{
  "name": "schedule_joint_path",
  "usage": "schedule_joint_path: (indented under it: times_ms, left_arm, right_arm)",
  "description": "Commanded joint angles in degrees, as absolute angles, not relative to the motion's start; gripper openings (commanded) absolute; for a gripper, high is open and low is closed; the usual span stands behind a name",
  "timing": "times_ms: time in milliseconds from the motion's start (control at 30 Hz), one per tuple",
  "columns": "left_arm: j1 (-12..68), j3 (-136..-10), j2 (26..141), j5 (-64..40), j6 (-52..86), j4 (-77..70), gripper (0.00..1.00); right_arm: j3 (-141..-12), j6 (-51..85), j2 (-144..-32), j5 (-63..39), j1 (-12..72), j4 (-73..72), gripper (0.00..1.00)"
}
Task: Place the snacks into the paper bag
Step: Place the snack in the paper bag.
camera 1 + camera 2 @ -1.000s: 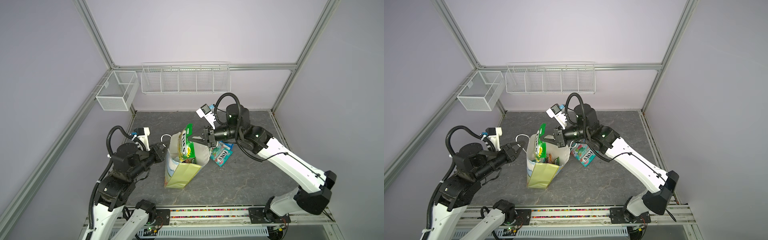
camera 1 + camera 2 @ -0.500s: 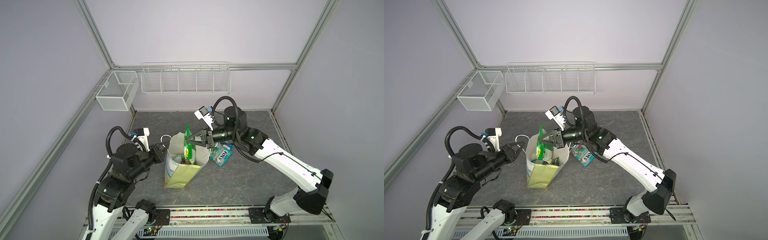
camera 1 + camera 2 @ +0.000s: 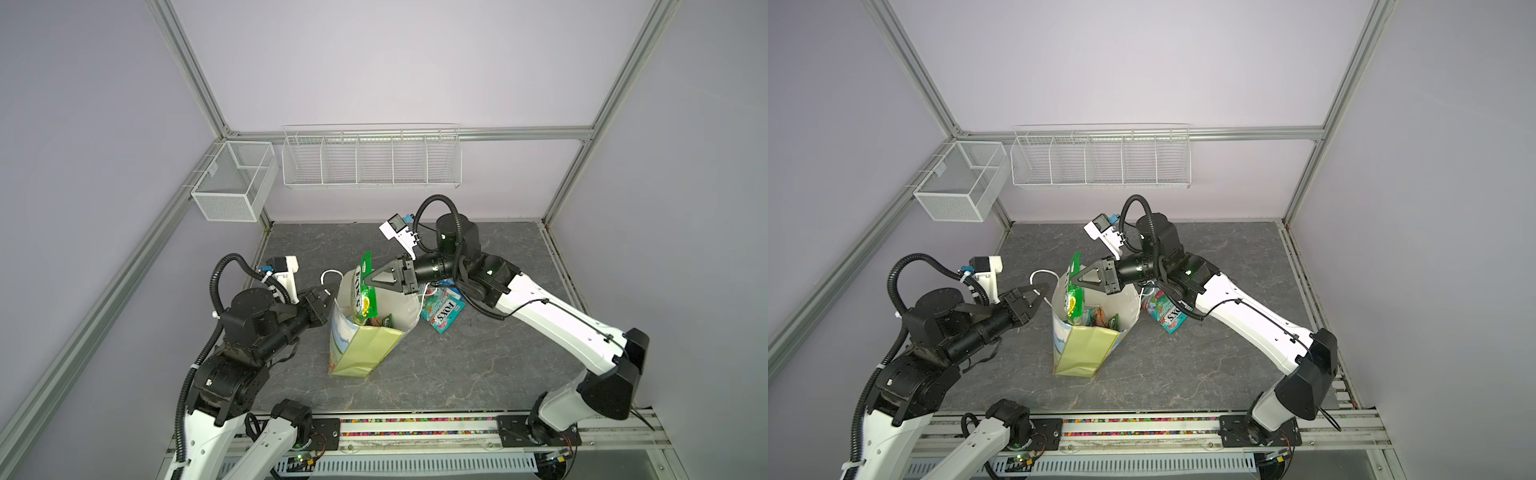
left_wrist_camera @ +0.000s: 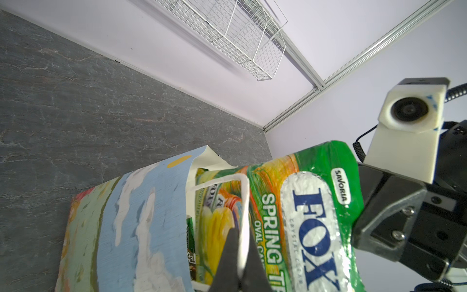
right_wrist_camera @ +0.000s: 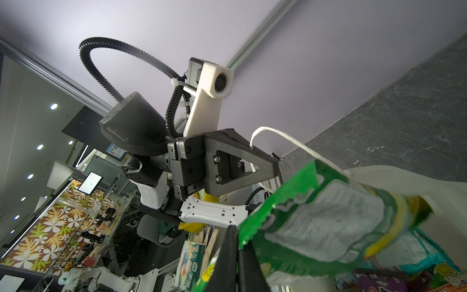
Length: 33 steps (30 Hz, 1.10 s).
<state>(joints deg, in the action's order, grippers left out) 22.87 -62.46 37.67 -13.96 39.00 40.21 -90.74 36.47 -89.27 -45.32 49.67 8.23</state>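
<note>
Here, 1 paper bag (image 3: 365,345), 2 baskets (image 3: 232,191) (image 3: 372,162).

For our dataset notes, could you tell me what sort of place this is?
Probably a robotics lab test cell: an aluminium frame with plain lilac walls encloses a left arm and right arm on a base rail, with wire baskets hung behind.
</note>
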Motion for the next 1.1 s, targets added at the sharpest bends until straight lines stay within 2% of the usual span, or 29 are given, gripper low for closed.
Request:
schedule_joint_path:
  times_ms: [0,1067]
  left_arm:
    - [22.7,-63.9,36.7,-14.0,38.6,38.7,0.00]
    - [22.6,-65.0,36.6,-13.1,37.7,39.7,0.00]
  right_arm:
    - [-92.3,37.8,-89.3,-47.0,50.2,4.1,0.07]
    - [-88.6,42.9,-91.5,-47.4,52.0,-3.5,0.07]
